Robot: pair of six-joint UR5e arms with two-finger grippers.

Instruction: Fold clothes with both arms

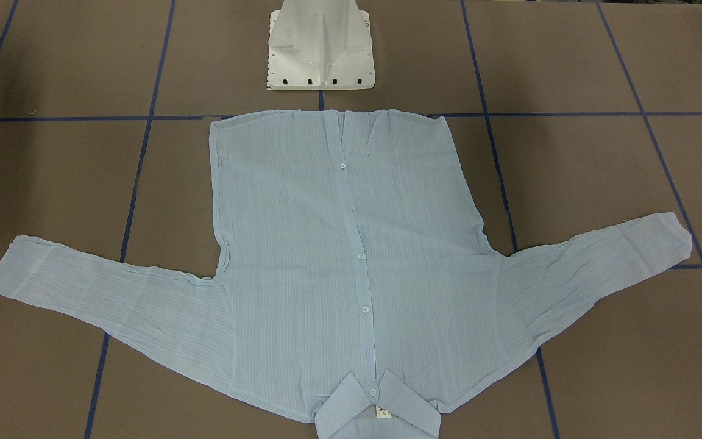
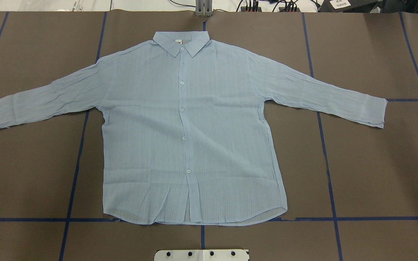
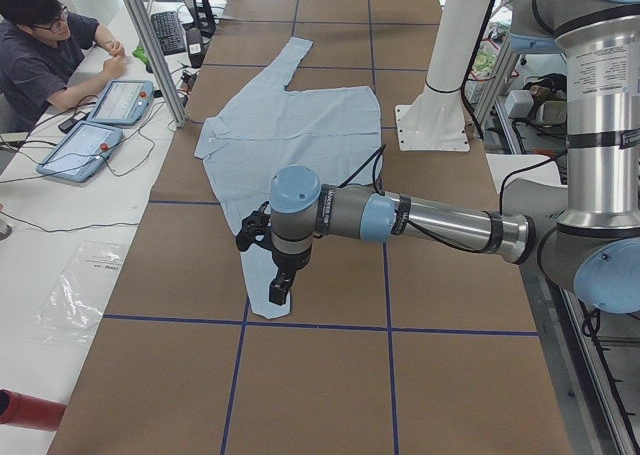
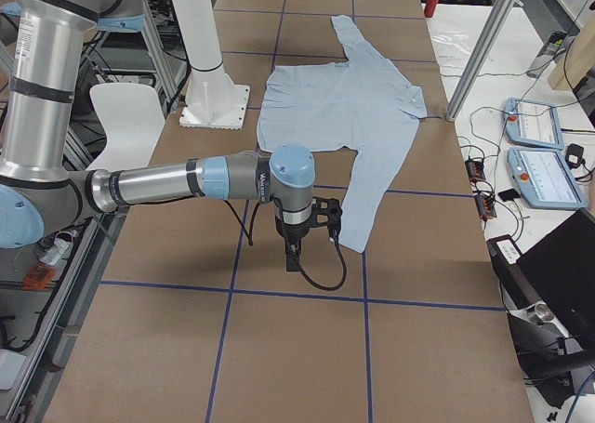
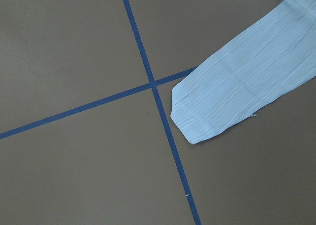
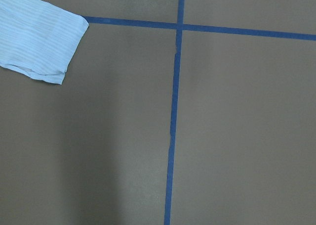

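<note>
- Front-facing view: the shirt lies flat on the table, front up and buttoned. Its hem is near the white base, and its collar is at the view's bottom edge. A label shows in the neck. Both sleeves are spread out to the sides. No arm is in view.
- Overhead view: the shirt is in the middle of the table, collar on the far side. The hem lies across a blue tape line. One sleeve runs off the view's left edge, and the other ends at a cuff on the right. No gripper shows.
- Left side view: the left arm reaches out over the table. The left gripper points down over the end of the near sleeve. I cannot tell how its jaws stand. A person sits at a side bench with two tablets.
- Right side view: the right arm reaches out. The right gripper points down over bare table, just beside the near sleeve's end. Its jaws cannot be judged.
- Left wrist view: a cuff lies flat just beside a tape crossing and covers part of one line. No fingers are in view.
- Right wrist view: a cuff lies at the upper left, its corner at a tape line. It is apart from the crossing. No fingers are in view.
</note>
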